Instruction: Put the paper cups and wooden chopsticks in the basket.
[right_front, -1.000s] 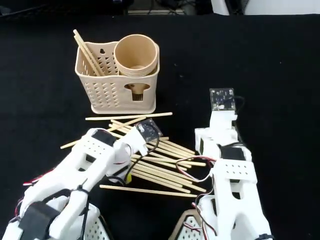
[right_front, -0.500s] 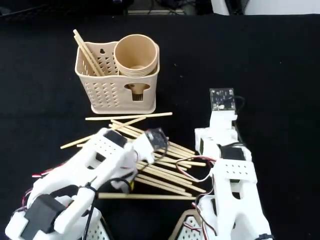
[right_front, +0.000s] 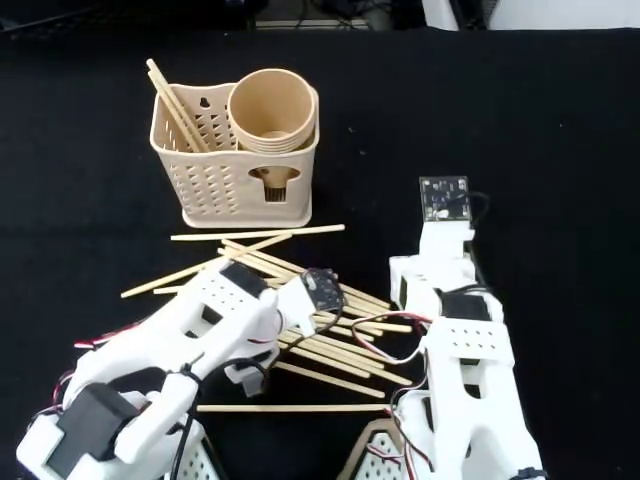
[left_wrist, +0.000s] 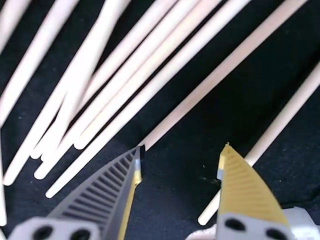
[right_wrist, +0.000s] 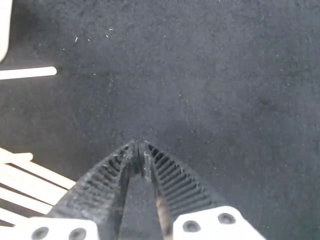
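Cups (right_front: 272, 105) already in the basket (right_front: 235, 185); no chopsticks in hand now.
Left end effector (left_wrist: 180, 152) hangs open over the loose pile on the counter (right_front: 550, 120); next it likely must lower and pinch one. Right end effector (right_wrist: 140, 147) is closed, empty.

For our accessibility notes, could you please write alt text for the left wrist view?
The left gripper, open, is poised close above wooden chopsticks scattered diagonally across a black table. Its two ribbed fingertips frame a bare patch of table, with a chopstick end lying just beside each one.
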